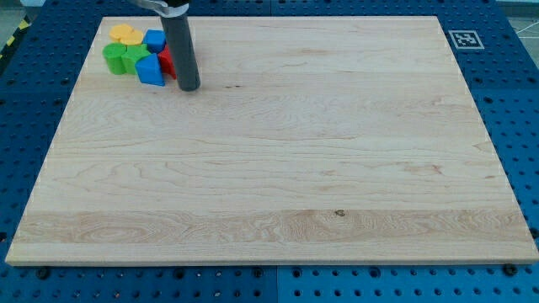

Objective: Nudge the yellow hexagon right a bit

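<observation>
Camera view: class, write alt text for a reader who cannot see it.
A dark rod's tip rests on a wooden board just right of a cluster of blocks at the top left: yellow block, green blocks, blue blocks and a red block.

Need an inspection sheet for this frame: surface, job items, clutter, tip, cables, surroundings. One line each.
Surface: wooden board, bare apart from one cluster at the view's top left.
Job's things: yellow hexagon at the cluster's top-left edge, touching its neighbours.
Clutter: green blocks, shapes unclear; blue block; blue triangular block; red block, mostly hidden behind the rod.
Grippers: none fitted; my tip rests on the board at the cluster's right side, by the red block, with the cluster between it and the hexagon.
Cables: nothing seen.
Surroundings: blue perforated table; fiducial marker at the board's top-right corner.
</observation>
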Robot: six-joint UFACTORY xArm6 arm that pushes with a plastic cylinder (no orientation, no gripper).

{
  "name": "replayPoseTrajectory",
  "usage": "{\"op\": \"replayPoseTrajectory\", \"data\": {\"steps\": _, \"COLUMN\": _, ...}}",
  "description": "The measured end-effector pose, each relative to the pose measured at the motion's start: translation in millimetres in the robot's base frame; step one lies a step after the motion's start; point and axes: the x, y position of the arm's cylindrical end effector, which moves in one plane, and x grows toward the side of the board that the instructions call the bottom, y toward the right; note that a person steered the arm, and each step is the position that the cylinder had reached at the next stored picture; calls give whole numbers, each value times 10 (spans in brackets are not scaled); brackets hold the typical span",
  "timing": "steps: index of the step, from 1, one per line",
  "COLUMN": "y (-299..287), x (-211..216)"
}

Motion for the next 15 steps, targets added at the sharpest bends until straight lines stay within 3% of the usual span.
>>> {"op": "replayPoseTrajectory", "data": {"steps": 1, "y": -78, "x": 52}}
{"op": "replayPoseTrajectory", "data": {"steps": 2, "y": -280, "x": 585}}
{"op": "replayPoseTrajectory", "data": {"steps": 3, "y": -326, "x": 704}}
{"op": "replayPoseTrajectory", "data": {"steps": 8, "y": -434, "x": 781}}
{"op": "replayPoseTrajectory", "data": {"steps": 11, "y": -1220, "x": 1049}}
{"op": "replayPoseTrajectory", "data": {"steps": 12, "y": -1442, "x": 654}}
{"op": "replayPoseTrajectory", "data": {"steps": 14, "y": -1493, "x": -1058}}
{"op": "replayPoseTrajectory", "data": {"steps": 15, "y": -1499, "x": -1684}}
